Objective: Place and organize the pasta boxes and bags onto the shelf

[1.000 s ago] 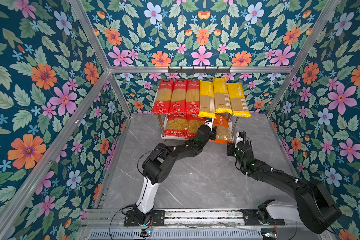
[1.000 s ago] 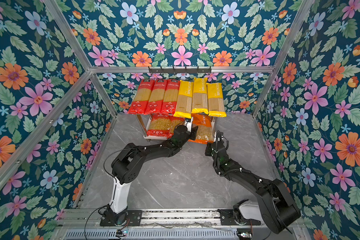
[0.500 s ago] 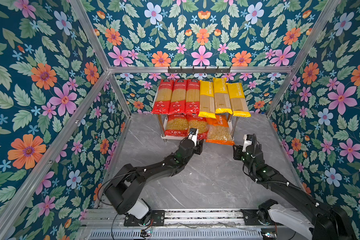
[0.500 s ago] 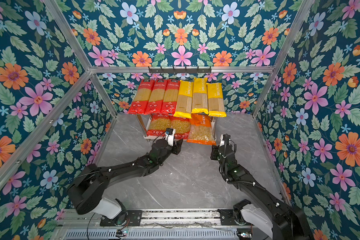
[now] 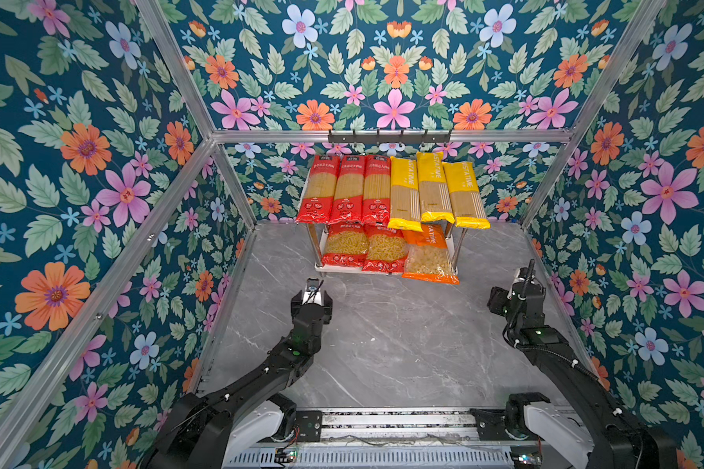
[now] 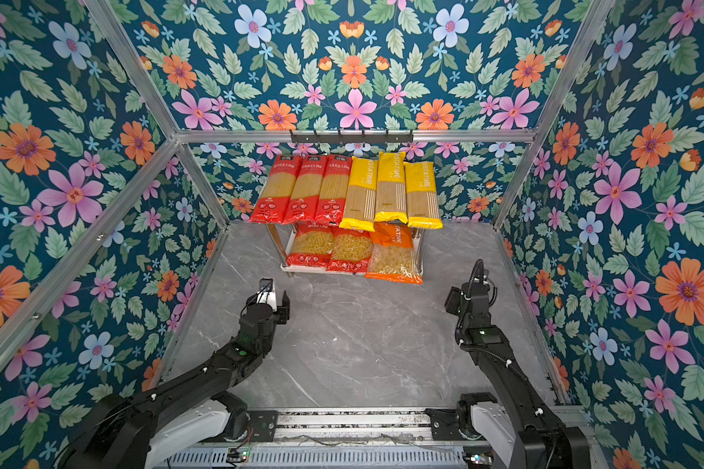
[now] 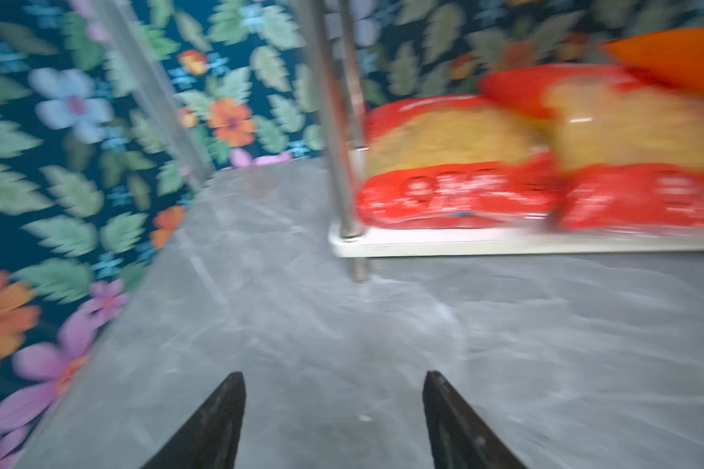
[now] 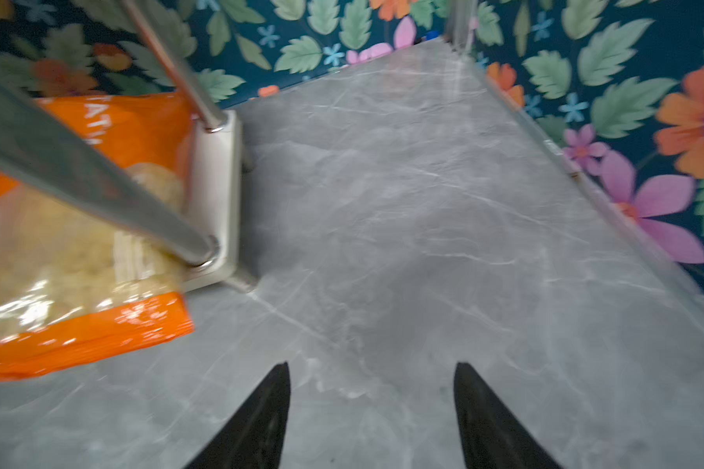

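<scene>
On the left, the left gripper (image 7: 333,377) hangs low over the grey marble table (image 5: 383,337), in front of the left legs of the shelf (image 7: 504,243) and apart from it. Its two black fingers stand wide apart. Nothing is between them, so it holds nothing.

The shelf stands at the back of the table, close to the flowered wall (image 5: 395,81), and all nine packs lie on it. On the upper board, three red spaghetti packs (image 5: 348,189) lie side by side on the left half, touching each other. Three yellow spaghetti packs (image 5: 433,191) fill the right half, and the middle one lies a little further back than its two neighbours. On the lower board, two red short-pasta bags (image 5: 366,247) lie side by side at the left. The orange short-pasta bag (image 5: 427,256) lies at the right, with its front end hanging over the edge of the board.

On the right, the right gripper (image 8: 371,365) is over the bare table, near the right wall and apart from the shelf. Its jaws also stand wide apart and are empty.
</scene>
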Tool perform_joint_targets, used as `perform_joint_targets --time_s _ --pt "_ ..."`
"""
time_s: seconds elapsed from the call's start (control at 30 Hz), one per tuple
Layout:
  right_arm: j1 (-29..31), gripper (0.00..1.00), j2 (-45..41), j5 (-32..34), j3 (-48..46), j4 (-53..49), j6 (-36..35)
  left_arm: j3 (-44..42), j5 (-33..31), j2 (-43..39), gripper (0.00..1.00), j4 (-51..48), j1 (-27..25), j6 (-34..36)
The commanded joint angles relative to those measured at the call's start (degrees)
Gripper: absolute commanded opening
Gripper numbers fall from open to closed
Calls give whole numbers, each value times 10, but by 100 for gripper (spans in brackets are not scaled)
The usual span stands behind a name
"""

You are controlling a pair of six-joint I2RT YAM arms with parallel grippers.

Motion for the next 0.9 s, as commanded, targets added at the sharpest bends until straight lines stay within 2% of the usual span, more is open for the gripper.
perform_joint_targets --time_s 0.0,0.07,0.17,0.23,0.27,0.33,0.4,0.47,0.53,0.57,0.6,0.63,0.7,0.77,0.83,0.87 --pt "-12 65 18 82 -50 159 -16 -8 -64 48 74 123 31 63" --pt "-12 65 50 69 -81 246 -32 -19 -44 98 76 187 66 76" --pt "-11 68 106 52 -94 322 -53 -55 56 165 78 329 133 47" --pt "-12 69 131 41 -108 367 -66 -56 100 194 87 377 154 52" --pt "-12 69 137 38 -114 385 -71 -51 127 209 98 391 166 60" --pt "-12 75 157 37 -127 435 -80 -34 141 257 100 415 188 58" --pt "-12 85 175 30 -139 477 -87 -23 148 274 100 411 207 39" --pt "-12 90 200 27 -154 530 -90 -25 178 269 100 395 229 16" --pt "-12 97 231 10 -159 591 -107 -31 187 310 100 454 239 10" --pt "-12 99 229 -11 -153 568 -108 -28 179 326 100 475 239 17" --pt "-12 99 234 -23 -146 553 -110 -19 181 309 100 417 241 4" --pt "-12 99 259 -18 -145 573 -111 -5 188 304 100 384 249 -6" --pt "-12 99 301 -18 -146 644 -129 -8 208 312 100 405 267 -18" --pt "-19 99 264 -30 -130 537 -103 -8 209 306 100 391 268 -20" --pt "-30 99 290 -40 -138 606 -105 -10 208 308 100 401 268 -19" --pt "-30 99 277 -42 -134 575 -99 -9 207 306 100 394 268 -19"
